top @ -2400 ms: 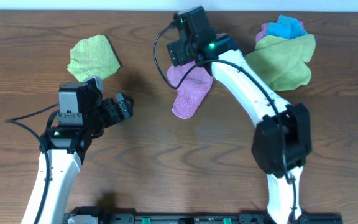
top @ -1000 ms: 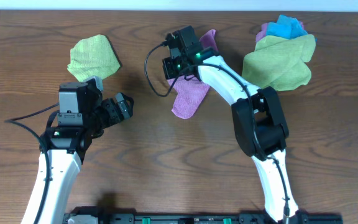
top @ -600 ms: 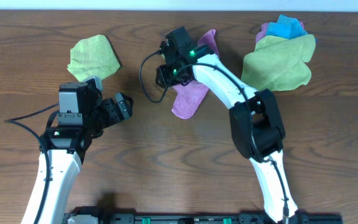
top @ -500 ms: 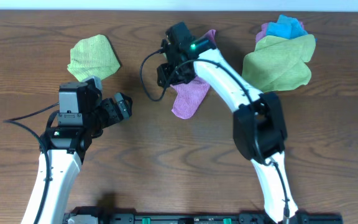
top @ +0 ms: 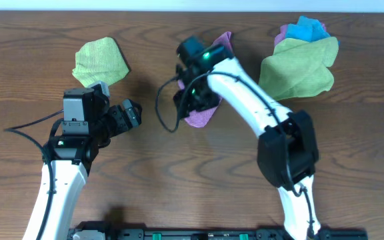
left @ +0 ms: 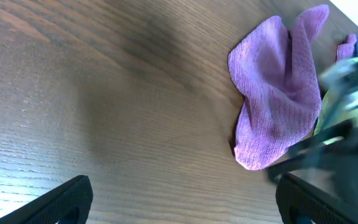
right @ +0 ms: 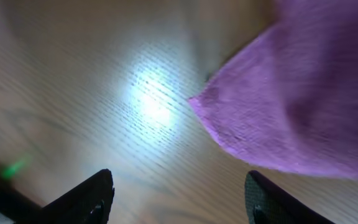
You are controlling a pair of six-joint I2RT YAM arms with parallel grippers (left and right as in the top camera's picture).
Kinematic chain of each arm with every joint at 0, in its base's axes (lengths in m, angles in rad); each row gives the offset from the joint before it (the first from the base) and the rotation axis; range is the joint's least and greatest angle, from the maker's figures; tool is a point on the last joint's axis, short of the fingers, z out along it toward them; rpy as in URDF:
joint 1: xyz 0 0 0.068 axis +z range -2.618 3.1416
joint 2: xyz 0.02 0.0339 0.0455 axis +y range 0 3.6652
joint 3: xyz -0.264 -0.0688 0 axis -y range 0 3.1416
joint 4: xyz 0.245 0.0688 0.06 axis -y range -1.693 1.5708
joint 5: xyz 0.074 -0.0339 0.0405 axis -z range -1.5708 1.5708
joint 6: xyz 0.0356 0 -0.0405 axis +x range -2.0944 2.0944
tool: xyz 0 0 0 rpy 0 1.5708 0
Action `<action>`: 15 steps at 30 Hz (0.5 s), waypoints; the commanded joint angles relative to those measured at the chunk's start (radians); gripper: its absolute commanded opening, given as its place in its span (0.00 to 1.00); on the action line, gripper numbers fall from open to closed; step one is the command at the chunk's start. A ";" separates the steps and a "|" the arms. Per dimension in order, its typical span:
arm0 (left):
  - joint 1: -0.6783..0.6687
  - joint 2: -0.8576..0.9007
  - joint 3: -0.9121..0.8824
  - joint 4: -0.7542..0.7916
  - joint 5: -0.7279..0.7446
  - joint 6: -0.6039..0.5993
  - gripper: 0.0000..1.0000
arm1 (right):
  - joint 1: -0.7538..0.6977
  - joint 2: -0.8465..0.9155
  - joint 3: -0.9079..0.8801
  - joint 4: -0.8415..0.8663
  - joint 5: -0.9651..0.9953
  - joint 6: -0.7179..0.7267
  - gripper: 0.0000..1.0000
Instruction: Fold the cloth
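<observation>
The purple cloth (top: 207, 115) lies crumpled on the wooden table at centre back, with one corner poking out behind my right arm. My right gripper (top: 191, 100) hovers over the cloth's left edge. In the right wrist view it (right: 182, 200) is open with only bare wood between its fingers, and the cloth (right: 303, 93) lies just ahead to the right. My left gripper (top: 131, 115) rests open to the left of the cloth, well apart from it. In the left wrist view the cloth (left: 278, 106) lies ahead, past the empty left gripper (left: 185, 202).
A lime-green cloth (top: 100, 61) lies at the back left, behind my left arm. At the back right sits a heap of a larger lime-green cloth (top: 302, 70) and a small blue cloth (top: 310, 29). A black cable (top: 160, 107) loops beside the right wrist.
My right gripper has swung from the cloth's far left side toward its near end. The cloth stays on the table. The left arm has not moved.
</observation>
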 commanded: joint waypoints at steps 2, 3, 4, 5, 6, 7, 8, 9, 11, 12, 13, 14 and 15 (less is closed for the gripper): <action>0.002 0.001 0.020 0.002 -0.010 0.007 0.95 | 0.026 0.010 -0.074 0.031 0.027 0.009 0.68; 0.002 0.001 0.020 0.002 -0.010 0.007 0.95 | 0.026 0.011 -0.089 0.042 0.033 0.014 0.68; 0.002 0.001 0.020 0.002 -0.010 0.007 0.95 | 0.026 0.011 -0.100 0.053 0.040 0.020 0.69; 0.002 0.001 0.020 0.002 -0.010 0.007 0.95 | 0.026 0.011 -0.112 0.066 0.041 0.019 0.69; 0.002 0.001 0.020 0.002 -0.010 0.007 0.95 | 0.026 0.011 -0.130 0.088 0.040 0.020 0.70; 0.002 0.001 0.020 0.002 -0.010 0.007 0.95 | 0.026 0.011 -0.141 0.100 0.041 0.020 0.70; 0.002 0.001 0.020 0.002 -0.010 0.007 0.95 | 0.026 0.012 -0.151 0.116 0.042 0.020 0.69; 0.002 0.001 0.020 0.002 -0.010 0.007 0.95 | 0.026 0.013 -0.163 0.137 0.048 0.020 0.69; 0.002 0.001 0.020 0.002 -0.010 0.007 0.95 | 0.026 0.013 -0.179 0.172 0.071 0.035 0.69; 0.002 0.001 0.020 0.001 -0.010 0.007 0.95 | 0.026 0.013 -0.185 0.190 0.071 0.034 0.69; 0.002 0.001 0.020 0.001 -0.010 0.007 0.95 | 0.026 0.013 -0.191 0.207 0.071 0.035 0.70; 0.002 0.001 0.020 0.002 -0.010 0.007 0.96 | 0.026 0.013 -0.198 0.228 0.071 0.035 0.70; 0.002 0.001 0.020 0.001 -0.010 0.007 0.95 | 0.025 0.013 -0.205 0.246 0.071 0.035 0.70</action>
